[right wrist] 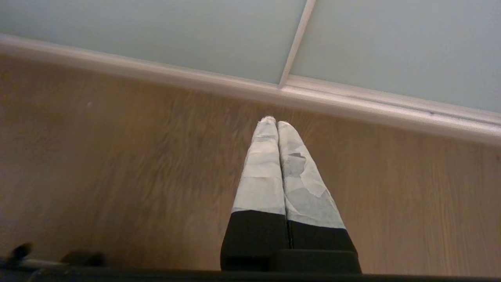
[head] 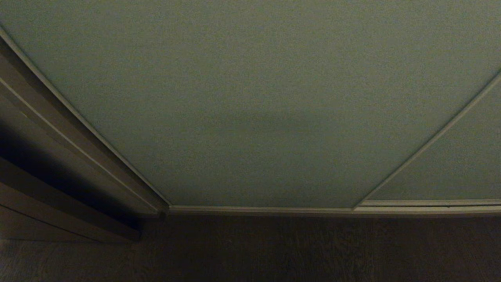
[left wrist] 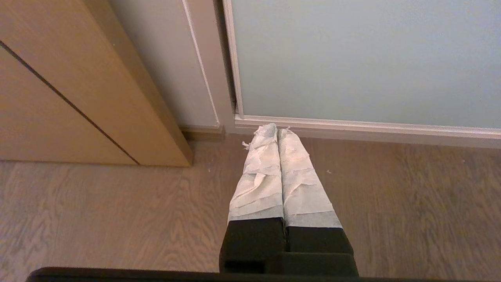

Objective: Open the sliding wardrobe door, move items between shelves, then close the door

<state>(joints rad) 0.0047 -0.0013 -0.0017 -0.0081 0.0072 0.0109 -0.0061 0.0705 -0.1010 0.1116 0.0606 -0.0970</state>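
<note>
The sliding wardrobe door point(head: 250, 102) is seen filling most of the head view, drawn fully across its opening; its pale grey-green panel is edged by a thin silvery frame point(head: 258, 209) that meets the floor track at the bottom; a second panel point(head: 450, 168) is seen overlapping it on the right. No gap into the wardrobe is shown, so the plush items and the shelves are taken to be hidden behind the door; whether the items have been moved cannot be told from what is visible.

The left pincer point(left wrist: 277, 131) is held low, pointing at the door's lower left corner, its tape-wrapped fingers point(left wrist: 260, 172) pressed together with nothing between them; the right pincer point(right wrist: 276, 122) is likewise closed and empty, aimed at the floor near the seam where the two panels meet. Both are judged to be kept down and clear of the door, so neither can catch on the sliding panel; neither arm is caught in the head view.

To the left, a brown wooden cabinet point(left wrist: 78, 90) is set against the wardrobe's side frame point(left wrist: 211, 66). The wooden floor point(left wrist: 411, 203) is laid in brown grained boards; the room is dimly lit in the head view.
</note>
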